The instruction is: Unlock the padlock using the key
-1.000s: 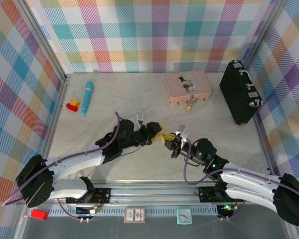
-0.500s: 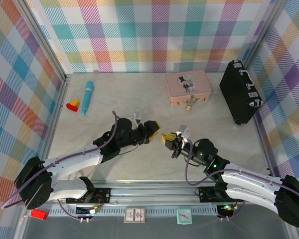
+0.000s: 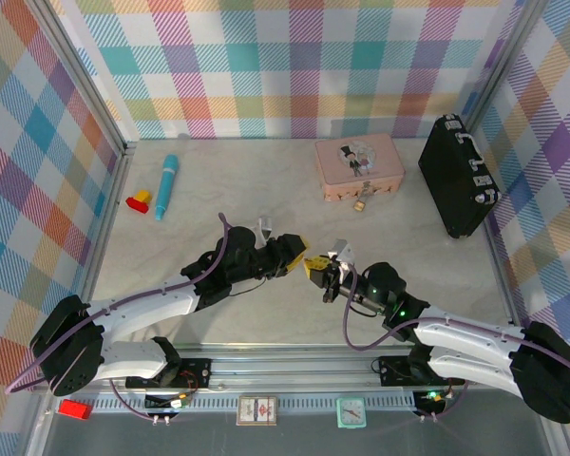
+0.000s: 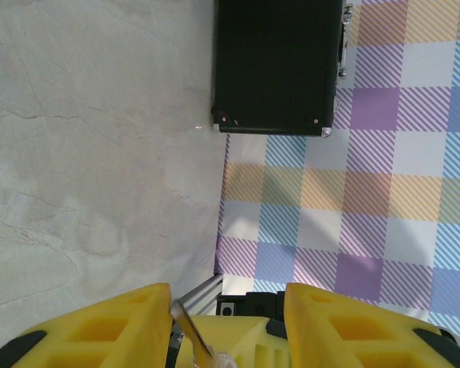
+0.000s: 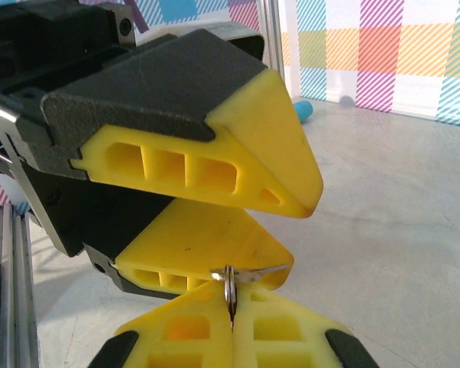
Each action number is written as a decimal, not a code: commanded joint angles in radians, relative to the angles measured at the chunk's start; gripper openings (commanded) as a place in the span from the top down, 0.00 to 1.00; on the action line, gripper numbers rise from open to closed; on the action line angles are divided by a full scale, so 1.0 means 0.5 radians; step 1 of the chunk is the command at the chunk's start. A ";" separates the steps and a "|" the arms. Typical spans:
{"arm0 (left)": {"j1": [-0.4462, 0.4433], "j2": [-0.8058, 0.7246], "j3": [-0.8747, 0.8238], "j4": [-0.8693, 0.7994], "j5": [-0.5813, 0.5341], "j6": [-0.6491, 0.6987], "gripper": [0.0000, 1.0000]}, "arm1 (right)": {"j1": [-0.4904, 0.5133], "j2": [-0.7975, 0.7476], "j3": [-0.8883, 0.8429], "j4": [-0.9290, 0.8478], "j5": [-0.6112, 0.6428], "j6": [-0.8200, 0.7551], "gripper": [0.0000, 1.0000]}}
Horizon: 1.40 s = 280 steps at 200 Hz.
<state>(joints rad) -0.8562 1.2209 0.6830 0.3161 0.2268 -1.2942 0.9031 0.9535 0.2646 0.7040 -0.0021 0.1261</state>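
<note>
One padlock (image 3: 359,203), one key (image 5: 230,285)

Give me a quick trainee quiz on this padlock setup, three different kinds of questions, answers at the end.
1. True or false: the padlock lies on the table just in front of the pink tin.
2. Which pinches the key: A, left tool, or B, right tool?
3. Fill in: the black case stands on the table's ___ side.
Key: 1 true; 2 B; 3 right.
</note>
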 commanded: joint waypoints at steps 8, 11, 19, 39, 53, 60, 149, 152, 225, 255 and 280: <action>-0.018 -0.015 -0.009 0.034 0.016 -0.018 0.60 | 0.001 -0.029 0.053 0.038 -0.021 0.001 1.00; -0.019 -0.014 -0.007 0.034 0.016 -0.014 0.61 | 0.001 -0.029 0.048 0.032 -0.020 0.003 1.00; -0.020 -0.018 -0.004 0.028 0.016 -0.008 0.62 | 0.001 -0.037 0.042 0.020 -0.020 -0.001 1.00; -0.019 -0.019 0.008 0.001 0.010 0.010 0.65 | 0.000 -0.055 0.028 0.001 -0.023 0.009 1.00; -0.018 -0.024 0.011 -0.012 0.004 0.017 0.66 | 0.001 -0.065 0.027 -0.017 -0.023 0.006 1.00; -0.019 -0.023 0.011 -0.015 0.004 0.017 0.67 | 0.001 -0.068 0.025 -0.018 -0.026 0.006 1.00; -0.018 -0.022 0.010 -0.112 -0.013 -0.006 0.48 | 0.001 -0.141 0.085 -0.087 0.019 -0.042 1.00; -0.018 -0.019 0.011 -0.116 -0.010 -0.011 0.47 | 0.001 -0.140 0.091 -0.087 0.013 -0.046 1.00; -0.046 0.022 0.007 0.037 0.051 -0.095 0.50 | 0.001 0.142 0.189 0.080 -0.173 0.013 1.00; -0.045 -0.020 0.002 -0.013 0.018 -0.071 0.57 | 0.001 0.121 0.133 0.061 -0.153 0.027 1.00; -0.041 -0.058 0.010 -0.090 -0.019 -0.029 0.63 | 0.000 0.047 0.094 -0.056 -0.121 0.018 1.00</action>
<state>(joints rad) -0.8700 1.2266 0.6830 0.2897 0.2253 -1.3201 0.9031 1.0191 0.3305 0.6857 -0.0616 0.1230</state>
